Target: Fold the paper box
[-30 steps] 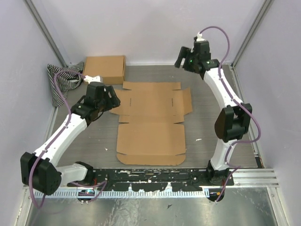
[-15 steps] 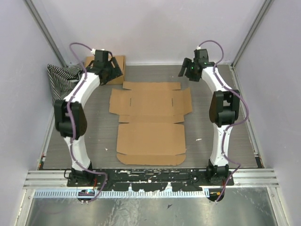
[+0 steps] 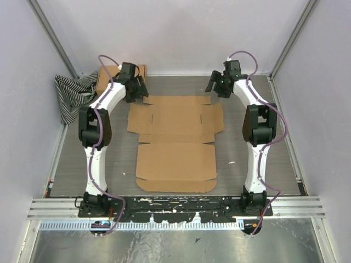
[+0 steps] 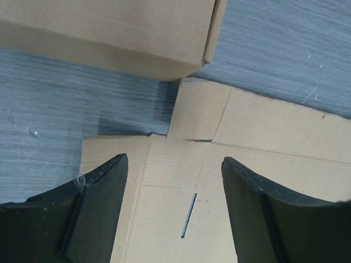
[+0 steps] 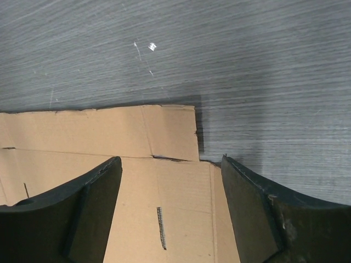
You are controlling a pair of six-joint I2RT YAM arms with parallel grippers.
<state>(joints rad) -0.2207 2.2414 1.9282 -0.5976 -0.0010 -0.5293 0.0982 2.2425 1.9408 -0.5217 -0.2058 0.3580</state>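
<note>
The paper box (image 3: 175, 145) lies flat and unfolded on the grey table, a brown die-cut sheet with flaps and slits. My left gripper (image 3: 141, 92) hovers open over its far left corner. In the left wrist view the gripper (image 4: 174, 159) has nothing in it, and the sheet (image 4: 258, 164) with a slit lies below its dark fingers (image 4: 93, 211). My right gripper (image 3: 213, 85) hangs open over the far right corner. In the right wrist view that gripper (image 5: 171, 159) is also empty, with the sheet's corner flap (image 5: 170, 131) below it.
A ready-made brown cardboard box (image 3: 109, 76) stands at the back left, just beyond the sheet's corner, and shows in the left wrist view (image 4: 109, 33). A black-and-white striped cloth (image 3: 74, 93) lies against the left wall. Walls close the table on three sides.
My left arm has swung from beside the sheet's left edge up past the ready-made box to the far left corner. My right gripper has come down toward the far right corner.
</note>
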